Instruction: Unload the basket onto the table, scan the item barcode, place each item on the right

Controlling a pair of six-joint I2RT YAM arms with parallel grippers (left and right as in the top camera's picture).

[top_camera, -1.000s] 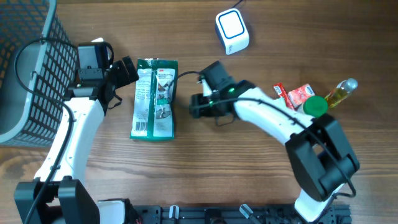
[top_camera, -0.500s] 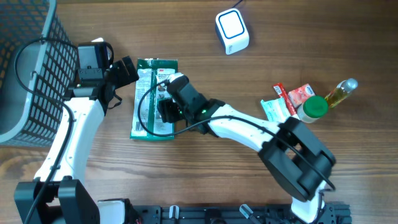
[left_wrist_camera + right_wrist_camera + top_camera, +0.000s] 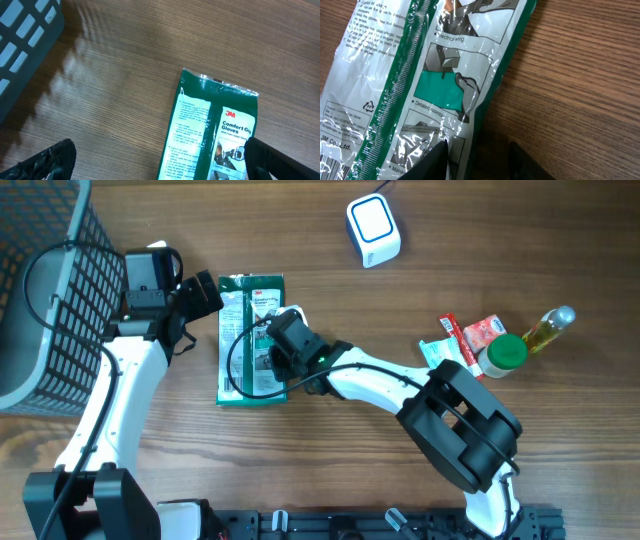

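**Item.** The glove pack (image 3: 245,300) lies flat on the table (image 3: 330,440), left of centre. Its printed face is up. The long axis runs 12 to 6 o'clock in the overhead view, with the header at 12. What look like barcode bars (image 3: 326,167) show near the 6 o'clock end, also facing up. Judgement: flat like this, the code cannot face the scanner, so the pack has to be lifted and turned.

**Right gripper** (image 3: 283,355). It is set at the pack's 3 o'clock edge. Its fingers (image 3: 436,161) straddle that edge, one over the film and one over bare wood. I cannot tell whether they have pinched it. The edge is probably chosen because it leaves the printed face uncovered.

**Left gripper** (image 3: 205,293). It hovers near the 11 o'clock corner and holds nothing. Its fingers (image 3: 47,159) are spread wide.

**Surroundings.** The scanner (image 3: 373,230) sits between 1 and 2 o'clock of the pack, well apart. The basket (image 3: 40,300) is at 9 o'clock. A bottle (image 3: 550,328) and packets (image 3: 470,332) lie far off at 3 o'clock.
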